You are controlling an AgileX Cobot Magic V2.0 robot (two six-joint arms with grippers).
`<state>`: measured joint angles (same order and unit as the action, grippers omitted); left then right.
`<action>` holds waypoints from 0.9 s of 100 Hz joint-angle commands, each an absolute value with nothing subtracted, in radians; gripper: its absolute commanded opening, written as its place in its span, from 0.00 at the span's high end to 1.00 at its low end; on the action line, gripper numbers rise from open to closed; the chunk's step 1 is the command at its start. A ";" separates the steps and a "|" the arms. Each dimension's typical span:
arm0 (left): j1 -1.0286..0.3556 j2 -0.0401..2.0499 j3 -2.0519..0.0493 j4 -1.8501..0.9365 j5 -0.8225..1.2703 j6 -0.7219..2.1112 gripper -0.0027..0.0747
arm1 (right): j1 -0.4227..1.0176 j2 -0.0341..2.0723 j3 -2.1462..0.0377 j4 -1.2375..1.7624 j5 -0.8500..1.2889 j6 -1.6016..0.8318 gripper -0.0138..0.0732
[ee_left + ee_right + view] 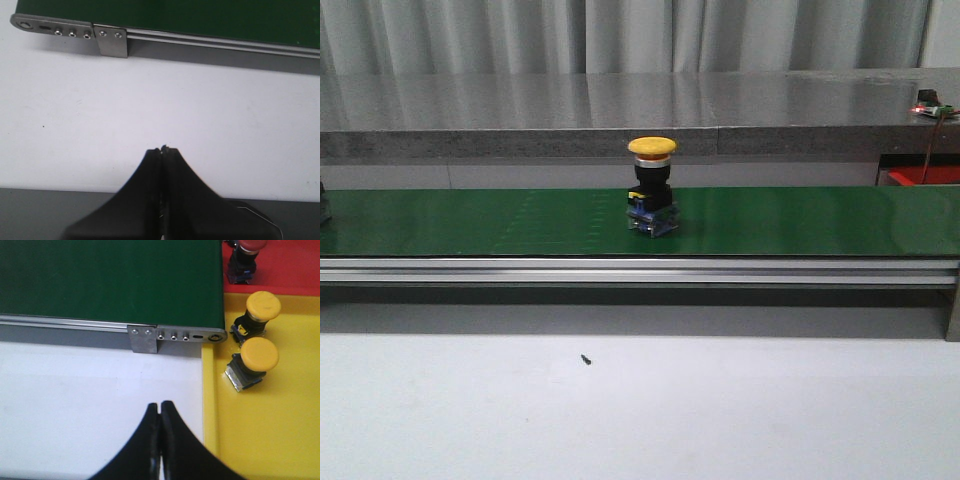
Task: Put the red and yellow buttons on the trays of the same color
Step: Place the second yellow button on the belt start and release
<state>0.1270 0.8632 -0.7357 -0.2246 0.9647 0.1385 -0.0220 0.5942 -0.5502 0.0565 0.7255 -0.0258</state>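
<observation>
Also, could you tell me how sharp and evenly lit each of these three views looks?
Front view: soft but readable, the yellow button clear, pale glare streaks on the grey counter. Left wrist view: left gripper blurred up close, table evenly lit. Right wrist view: trays sharp, right gripper out of focus.

A yellow mushroom-cap push button [652, 187] with black body and blue base stands on a dark green conveyor belt [470, 220]; two more [256, 310] occupy a yellow plastic tray [270, 430] beside a red plastic tray [295, 265].
</observation>
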 commanded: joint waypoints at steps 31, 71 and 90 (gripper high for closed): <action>0.121 0.855 -0.759 -0.235 0.927 0.141 0.99 | -0.018 0.593 -0.577 0.055 0.662 -0.027 0.92; 0.121 0.855 -0.759 -0.235 0.927 0.141 0.99 | -0.018 0.595 -0.577 0.055 0.692 -0.028 0.92; 0.121 0.855 -0.759 -0.235 0.927 0.141 0.99 | -0.018 0.650 -0.600 0.096 0.722 -0.030 0.92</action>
